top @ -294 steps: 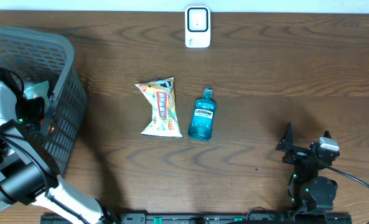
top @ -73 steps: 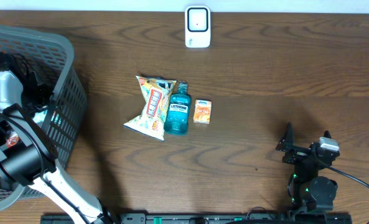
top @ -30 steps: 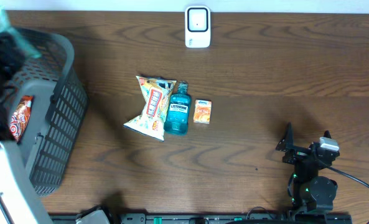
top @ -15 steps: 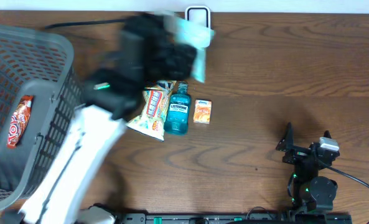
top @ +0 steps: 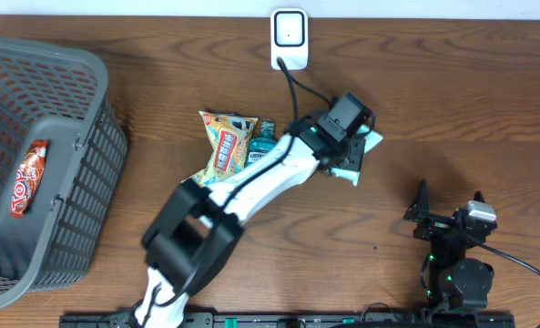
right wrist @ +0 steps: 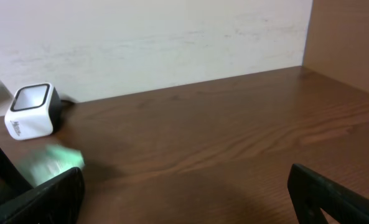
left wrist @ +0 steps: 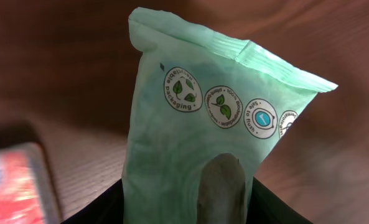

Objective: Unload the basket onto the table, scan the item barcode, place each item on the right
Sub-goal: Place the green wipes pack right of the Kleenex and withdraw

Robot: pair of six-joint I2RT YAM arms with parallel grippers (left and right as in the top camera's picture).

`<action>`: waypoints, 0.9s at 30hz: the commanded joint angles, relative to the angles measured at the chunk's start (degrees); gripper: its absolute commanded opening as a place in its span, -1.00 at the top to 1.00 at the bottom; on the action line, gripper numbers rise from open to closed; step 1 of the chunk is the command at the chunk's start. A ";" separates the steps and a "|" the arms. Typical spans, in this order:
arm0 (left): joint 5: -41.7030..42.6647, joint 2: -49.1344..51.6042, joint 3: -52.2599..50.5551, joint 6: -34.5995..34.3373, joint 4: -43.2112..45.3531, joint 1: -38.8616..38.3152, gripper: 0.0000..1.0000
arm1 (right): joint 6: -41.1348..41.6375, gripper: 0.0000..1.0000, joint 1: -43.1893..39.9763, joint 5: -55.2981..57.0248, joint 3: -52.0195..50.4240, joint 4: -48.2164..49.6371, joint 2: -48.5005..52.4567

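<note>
- Firstly, the grey basket (top: 78,182) hugs the tabletop's (top: 470,109) left edge.
- Chip bag (top: 224,146) and blue bottle (top: 263,133) lie mid-table, touching.
- Left end effector (top: 353,150) pinches the green pouch (left wrist: 190,143), front of the scanner (top: 289,38).
- Open wood follows.
- Right end effector (top: 418,211) gapes wide near the front edge.

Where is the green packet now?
In the overhead view, the left gripper holds the green packet near the table's middle, right of the bottle and below the scanner.
</note>
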 commanded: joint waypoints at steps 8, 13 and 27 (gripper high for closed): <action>-3.72 4.83 -0.48 -4.57 -1.44 0.46 -0.01 | -0.79 -0.99 0.46 -0.13 -0.09 -0.13 -0.24; -5.22 4.90 -1.31 -4.66 -1.49 1.75 -0.01 | -0.79 -0.98 0.46 -0.15 -0.09 -0.15 -0.24; -9.25 2.86 -2.99 -11.63 -5.29 5.35 -0.74 | -0.79 -0.99 0.46 -0.15 -0.09 -0.13 -0.24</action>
